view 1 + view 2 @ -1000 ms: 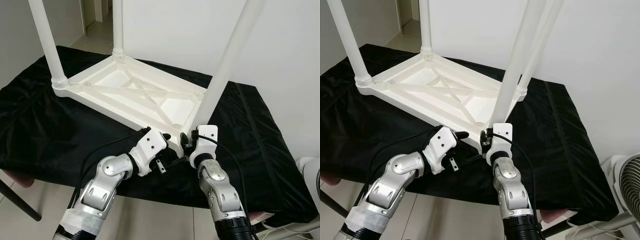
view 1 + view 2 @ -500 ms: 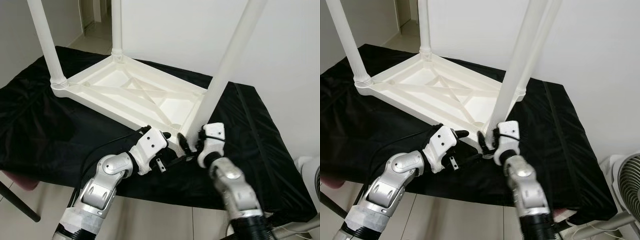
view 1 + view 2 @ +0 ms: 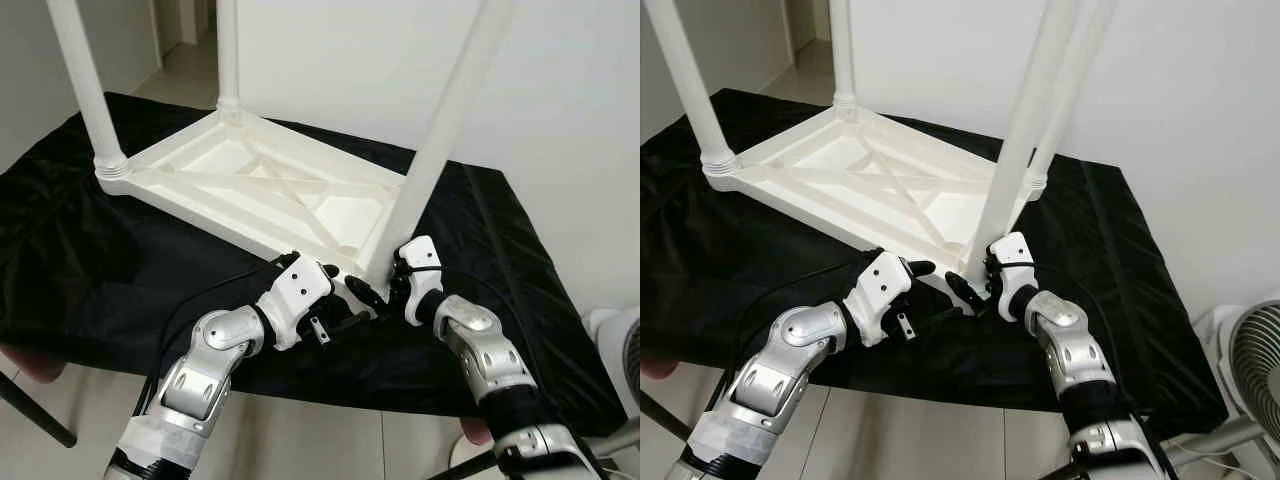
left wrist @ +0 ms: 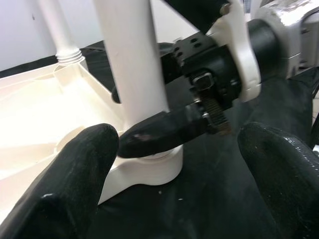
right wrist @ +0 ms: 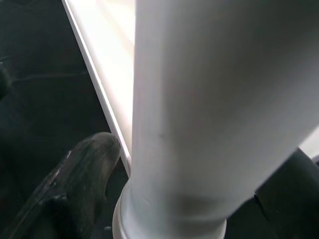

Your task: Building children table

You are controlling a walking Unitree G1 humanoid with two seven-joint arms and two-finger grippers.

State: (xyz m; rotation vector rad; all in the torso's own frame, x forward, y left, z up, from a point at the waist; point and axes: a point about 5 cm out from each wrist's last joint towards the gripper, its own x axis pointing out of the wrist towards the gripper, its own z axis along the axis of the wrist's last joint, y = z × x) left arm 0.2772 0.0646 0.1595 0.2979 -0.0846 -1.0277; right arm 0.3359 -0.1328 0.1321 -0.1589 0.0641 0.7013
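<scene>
You had the white table [image 3: 270, 190] upside down on the black cloth [image 3: 90, 270], right gripper [image 3: 385, 292] spread around the near leg [image 3: 440, 130] at its socket, left gripper [image 3: 335, 300] open and empty beside it, so next probably twist that leg tight.

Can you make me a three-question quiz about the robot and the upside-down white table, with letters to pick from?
1. Where is the right gripper?
A. on the floor
B. at the foot of the nearest table leg
C. on the fan

2. What colour is the cloth under the white table?
A. red
B. yellow
C. black

3. How is the left gripper?
A. open, fingers apart
B. shut on a screw
C. holding a cup

Answers: B, its fingers sit either side of the leg's base; C, the cloth is black; A, the left wrist view shows a wide gap.
</scene>
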